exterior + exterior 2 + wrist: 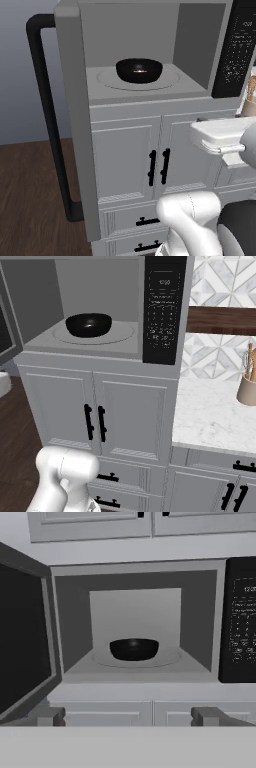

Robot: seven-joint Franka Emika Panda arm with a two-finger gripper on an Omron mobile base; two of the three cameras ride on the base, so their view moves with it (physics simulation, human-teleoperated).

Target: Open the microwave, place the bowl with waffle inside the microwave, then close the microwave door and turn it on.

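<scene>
The microwave [150, 107] stands with its cavity exposed. The microwave door [75, 125] is swung wide to the left, its black bar handle [45, 100] facing out; in the hand view the door [25, 637] angles toward me. The black bowl [139, 70] [88, 325] [134, 649] sits on the glass turntable [170, 82] inside the cavity. The waffle is hidden behind the bowl's rim. My gripper [129, 717] is open and holds nothing, drawn back in front of the cavity and level with its floor. The black keypad panel [162, 311] is to the right of the cavity.
White cabinet doors with short black handles [158, 167] [95, 422] sit under the microwave, with drawers [112, 477] lower down. A marble counter [215, 411] with a utensil holder [247, 388] lies to the right. Wooden floor [30, 200] spreads on the left.
</scene>
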